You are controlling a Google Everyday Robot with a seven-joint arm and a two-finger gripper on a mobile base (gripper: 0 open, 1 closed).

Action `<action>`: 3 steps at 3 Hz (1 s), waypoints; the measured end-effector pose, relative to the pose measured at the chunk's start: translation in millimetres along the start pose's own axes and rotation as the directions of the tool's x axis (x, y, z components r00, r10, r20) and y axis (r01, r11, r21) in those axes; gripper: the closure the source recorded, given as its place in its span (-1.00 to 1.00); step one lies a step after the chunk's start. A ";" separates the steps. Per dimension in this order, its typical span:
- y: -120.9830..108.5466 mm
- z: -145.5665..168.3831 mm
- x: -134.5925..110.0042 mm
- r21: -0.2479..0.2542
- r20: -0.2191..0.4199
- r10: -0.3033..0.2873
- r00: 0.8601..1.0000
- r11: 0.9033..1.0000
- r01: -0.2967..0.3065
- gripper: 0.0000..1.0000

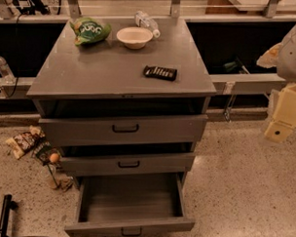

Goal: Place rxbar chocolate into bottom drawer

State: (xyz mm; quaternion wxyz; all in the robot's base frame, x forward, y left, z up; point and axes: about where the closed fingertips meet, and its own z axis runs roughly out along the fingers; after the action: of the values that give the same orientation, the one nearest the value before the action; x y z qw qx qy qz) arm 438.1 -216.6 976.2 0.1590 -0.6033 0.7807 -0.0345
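The rxbar chocolate, a flat black bar with pale lettering, lies on the grey cabinet top, toward its right front. The bottom drawer is pulled far out and its inside looks empty. The two shallower drawers above it stand slightly open. My gripper is at the right edge of the view, beside the cabinet and well to the right of the bar, with nothing visibly in it.
A green snack bag, a white bowl and a water bottle stand at the back of the cabinet top. Brownish wrappers and small items lie on the floor at the left. A black object stands at the bottom left.
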 end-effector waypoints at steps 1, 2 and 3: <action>0.0 0.0 0.0 0.000 0.000 0.000 1.000 1.000 0.000 -1.00; -29.2 28.4 -23.0 -0.015 0.131 0.045 0.990 0.999 -0.044 -1.00; -96.0 75.9 -74.1 -0.024 0.401 0.117 0.909 0.993 -0.117 -1.00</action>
State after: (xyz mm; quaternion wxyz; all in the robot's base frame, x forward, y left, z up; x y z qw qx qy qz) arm 566.0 -161.4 943.2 0.3177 -0.5495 0.7663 0.0996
